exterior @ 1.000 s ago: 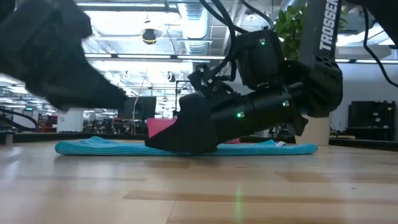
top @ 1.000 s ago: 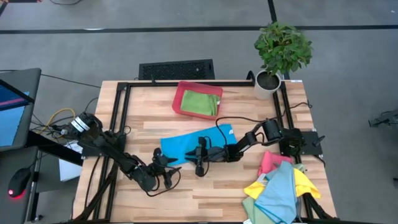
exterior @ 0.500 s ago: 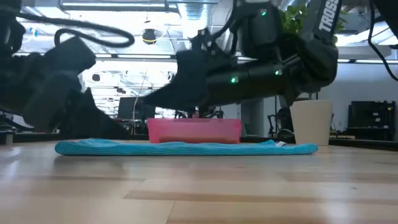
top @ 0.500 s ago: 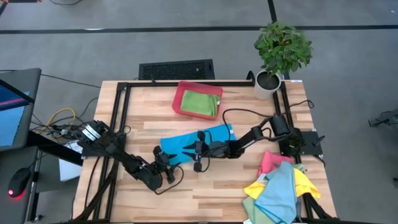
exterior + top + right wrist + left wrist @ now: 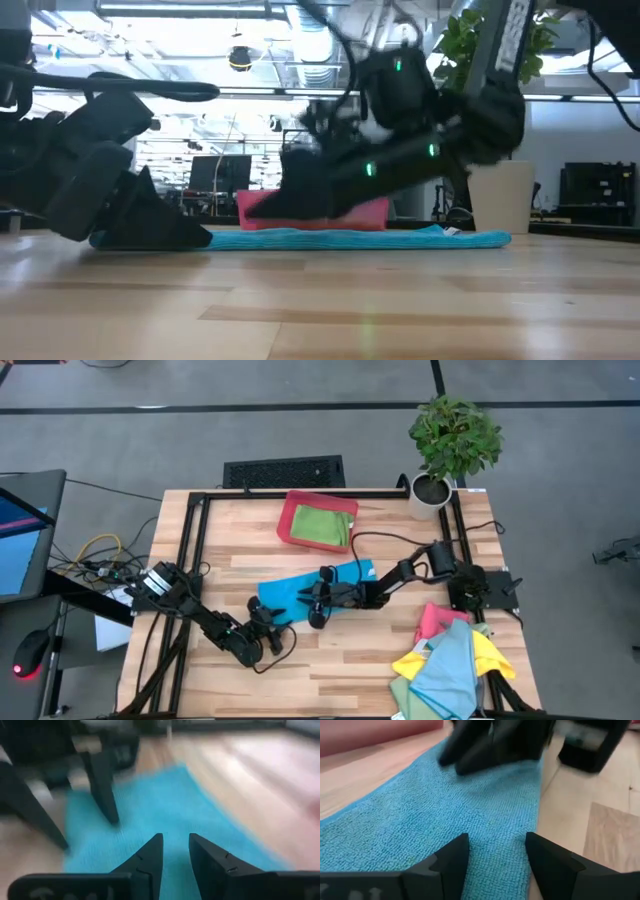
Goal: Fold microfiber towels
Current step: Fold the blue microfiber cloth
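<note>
Grippers, left and right, both parted, over blue towel; red tray beyond.

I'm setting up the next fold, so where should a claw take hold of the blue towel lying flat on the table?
Probably at a free corner, coming down from above. The blue towel lies flat on the table, so only its thin edges offer a pinch. The left claw is open at its near edge; the right claw hovers open over its middle.
</note>
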Robot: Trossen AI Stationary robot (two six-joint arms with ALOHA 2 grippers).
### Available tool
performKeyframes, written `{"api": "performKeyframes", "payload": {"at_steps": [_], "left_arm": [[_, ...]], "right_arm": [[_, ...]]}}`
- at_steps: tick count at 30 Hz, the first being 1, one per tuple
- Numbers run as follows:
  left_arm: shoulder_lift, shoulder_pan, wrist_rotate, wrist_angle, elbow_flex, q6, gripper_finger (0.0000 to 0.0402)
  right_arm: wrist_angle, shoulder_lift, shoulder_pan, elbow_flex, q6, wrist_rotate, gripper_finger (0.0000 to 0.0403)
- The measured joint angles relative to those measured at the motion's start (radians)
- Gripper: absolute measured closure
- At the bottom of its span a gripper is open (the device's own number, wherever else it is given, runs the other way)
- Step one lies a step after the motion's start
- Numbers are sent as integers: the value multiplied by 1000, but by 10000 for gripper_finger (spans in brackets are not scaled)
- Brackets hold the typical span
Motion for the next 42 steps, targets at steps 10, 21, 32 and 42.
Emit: {"api": "performKeyframes", "payload": {"at_steps": [10,21,32,42], "left_arm": [[-23,-1,30,6,5,10,210],[-190,5,-58,-25,5,212,210],[-54,65,-64,-30,-18,82,210],[-31,73,-44,-43,-19,53,210]], "right_arm": [[113,81,0,5,34,8,282],[59,53,23,2,26,28,282],[60,-64,34,-36,-41,87,282],[96,-38,-27,-144,38,109,282]]}}
